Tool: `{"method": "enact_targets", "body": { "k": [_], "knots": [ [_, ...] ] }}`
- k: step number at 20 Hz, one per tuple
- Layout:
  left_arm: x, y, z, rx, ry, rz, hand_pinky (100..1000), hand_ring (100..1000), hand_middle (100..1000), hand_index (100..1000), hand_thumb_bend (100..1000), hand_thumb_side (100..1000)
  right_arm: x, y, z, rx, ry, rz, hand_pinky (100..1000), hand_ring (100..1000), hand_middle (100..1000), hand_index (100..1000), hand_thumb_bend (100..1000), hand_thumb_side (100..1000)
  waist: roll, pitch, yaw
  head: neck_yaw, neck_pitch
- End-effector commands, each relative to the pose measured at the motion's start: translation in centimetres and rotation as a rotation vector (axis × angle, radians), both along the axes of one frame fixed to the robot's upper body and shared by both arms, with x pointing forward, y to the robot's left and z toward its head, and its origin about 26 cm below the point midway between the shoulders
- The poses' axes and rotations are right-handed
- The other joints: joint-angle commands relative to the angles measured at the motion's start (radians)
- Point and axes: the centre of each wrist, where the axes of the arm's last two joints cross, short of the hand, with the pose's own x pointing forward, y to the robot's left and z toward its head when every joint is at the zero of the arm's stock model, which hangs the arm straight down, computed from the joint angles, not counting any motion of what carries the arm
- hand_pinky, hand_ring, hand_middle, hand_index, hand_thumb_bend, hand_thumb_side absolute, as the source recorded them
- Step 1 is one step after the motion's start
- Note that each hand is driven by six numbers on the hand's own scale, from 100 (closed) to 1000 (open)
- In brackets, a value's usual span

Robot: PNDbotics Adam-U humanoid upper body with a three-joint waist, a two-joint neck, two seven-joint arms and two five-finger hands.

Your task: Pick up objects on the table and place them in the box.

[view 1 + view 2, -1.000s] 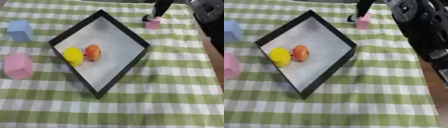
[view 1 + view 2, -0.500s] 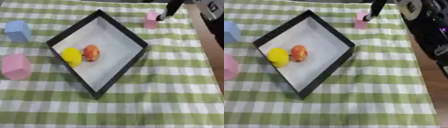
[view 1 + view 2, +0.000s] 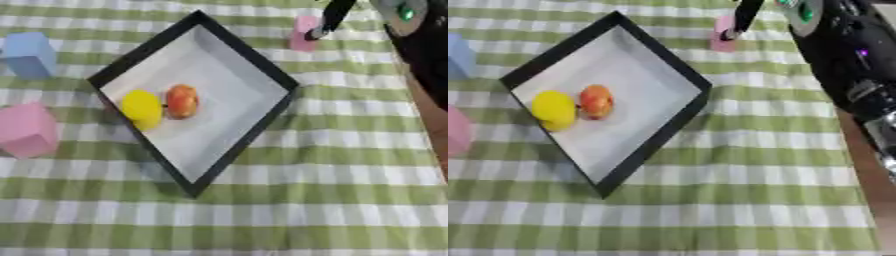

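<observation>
Our right hand [image 3: 325, 22] reaches in at the top, a dark finger touching a small pink block [image 3: 303, 32]; we cannot tell its grip. The block sits on the checked worktop [image 3: 350, 150], beyond the box [image 3: 254, 75] holding yellow and orange fruit.

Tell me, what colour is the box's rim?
Black rim, with a pale grey inside; the left eye view shows it best.
</observation>
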Motion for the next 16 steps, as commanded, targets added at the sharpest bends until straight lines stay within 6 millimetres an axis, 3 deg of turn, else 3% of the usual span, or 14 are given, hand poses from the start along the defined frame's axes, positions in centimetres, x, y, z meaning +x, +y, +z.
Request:
{"method": "enact_targets", "body": {
  "k": [1,16],
  "knots": [
    [-0.3,0.4,1.8,0.034,-0.044,0.005,795,733,685,774,1000,538,-0.1,-0.8,1.5,-0.004,-0.031,-0.018,889,887,881,944,485,100,-0.011,0.005,0.004,-0.007,-0.022],
    [-0.3,0.3,2.0,0.033,-0.052,0.001,798,733,684,773,1000,536,0.7,-2.8,0.2,-0.014,-0.015,-0.118,883,879,876,939,466,100,-0.021,0.030,0.019,-0.042,-0.088]
  ]
}}
